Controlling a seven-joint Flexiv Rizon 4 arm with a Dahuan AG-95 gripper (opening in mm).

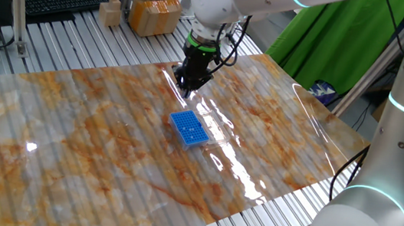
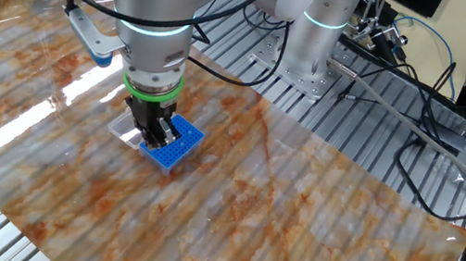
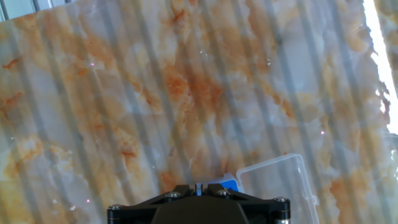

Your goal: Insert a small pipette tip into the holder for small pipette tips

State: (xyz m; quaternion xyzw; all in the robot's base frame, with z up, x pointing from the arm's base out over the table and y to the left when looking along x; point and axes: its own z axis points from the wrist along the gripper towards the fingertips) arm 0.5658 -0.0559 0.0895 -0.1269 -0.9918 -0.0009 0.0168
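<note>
**Shut gripper beside the blue rack, rack just off to one side**

Black two-finger gripper [image 1: 189, 88] pointing straight down, fingers pressed together. Cannot tell whether a small pipette tip is pinched between them: too fine to make out in any view, though the hand view shows a thin pale sliver in the slit between the fingertips.

Hangs above the glossy orange-and-white marbled table sheet [image 1: 91, 138], clear of the surface as far as one fixed view shows.

Outward from the fingertips: small bright blue rectangular rack with a fine grid of tiny holes [image 1: 188, 129], lying flat on the sheet. In one fixed view it sits nearer the camera than the gripper, almost straight in line with it. In the other fixed view the fingers [image 2: 155, 132] overlap the rack's left edge [image 2: 176, 148]. In the hand view only a blue corner [image 3: 227, 183] peeks out just right of the fingertips at the bottom edge. Long axis slanted, running from far left to near right in one fixed view.

Just beside the rack, a clear flat plastic box [image 3: 280, 180], on the rack's far side from the open sheet.

Judged: not yet centred over the holes; calls for a short sideways shift toward the rack, then a straight descent into one hole.
</note>
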